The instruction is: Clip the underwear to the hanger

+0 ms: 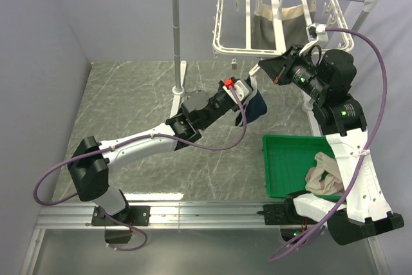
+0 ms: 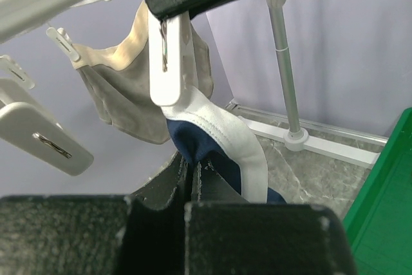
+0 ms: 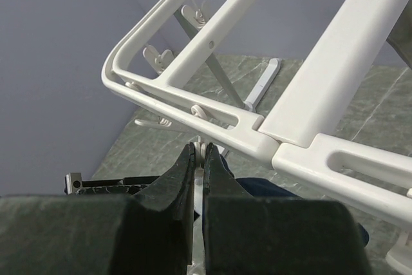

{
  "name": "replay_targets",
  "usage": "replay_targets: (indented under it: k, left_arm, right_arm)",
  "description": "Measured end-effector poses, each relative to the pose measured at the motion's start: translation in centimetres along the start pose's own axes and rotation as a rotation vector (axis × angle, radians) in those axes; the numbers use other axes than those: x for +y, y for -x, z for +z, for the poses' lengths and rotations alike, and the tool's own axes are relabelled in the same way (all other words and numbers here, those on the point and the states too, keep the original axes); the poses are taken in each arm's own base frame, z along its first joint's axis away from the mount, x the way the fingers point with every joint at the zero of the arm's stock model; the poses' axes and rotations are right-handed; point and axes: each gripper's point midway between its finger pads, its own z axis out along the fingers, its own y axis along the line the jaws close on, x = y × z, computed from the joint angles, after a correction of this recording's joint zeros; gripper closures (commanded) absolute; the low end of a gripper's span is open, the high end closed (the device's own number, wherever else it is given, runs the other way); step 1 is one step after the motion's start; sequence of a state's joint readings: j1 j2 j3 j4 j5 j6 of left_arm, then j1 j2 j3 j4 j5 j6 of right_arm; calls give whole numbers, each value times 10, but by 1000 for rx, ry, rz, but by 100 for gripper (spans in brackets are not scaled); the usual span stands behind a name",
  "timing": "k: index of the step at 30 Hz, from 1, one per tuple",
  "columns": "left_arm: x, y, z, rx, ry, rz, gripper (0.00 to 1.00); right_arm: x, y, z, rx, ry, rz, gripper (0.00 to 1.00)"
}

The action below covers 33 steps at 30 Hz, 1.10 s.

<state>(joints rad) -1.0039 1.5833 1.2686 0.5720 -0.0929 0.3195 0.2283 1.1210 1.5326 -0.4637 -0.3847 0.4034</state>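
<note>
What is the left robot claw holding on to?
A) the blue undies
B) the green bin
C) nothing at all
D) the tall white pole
A: in the left wrist view, the left claw is shut on the navy cloth of the underwear, whose white band runs up to a clip.
</note>
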Motion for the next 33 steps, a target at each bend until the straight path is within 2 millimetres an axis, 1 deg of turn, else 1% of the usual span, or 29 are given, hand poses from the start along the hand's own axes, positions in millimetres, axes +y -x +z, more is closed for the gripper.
replay_targets:
  k: [6, 14, 22, 24, 27, 30, 33]
  left_arm:
    - [3, 7, 2, -21, 10, -2, 100]
    - [3, 8, 2, -23, 10, -2, 100]
    - [4, 18, 12, -50, 18, -4, 100]
    - [4, 18, 12, -52, 18, -5, 100]
    - [4, 17, 13, -51, 18, -4, 100]
    - [4, 16, 14, -51, 17, 0, 100]
    - [3, 16, 16, -53, 19, 3, 100]
  right_arm:
    - [-3, 1, 0, -4, -12, -1, 100]
    - [-4, 0, 0, -4, -20, 5, 100]
    - [-2, 0, 0, -3, -12, 16, 100]
    - [-1, 0, 0, -2, -9, 20, 100]
    - [-1, 0, 0, -1, -7, 22, 95]
    - [-1, 0, 0, 0, -5, 24, 89]
    - [0, -1, 0, 0, -5, 24, 85]
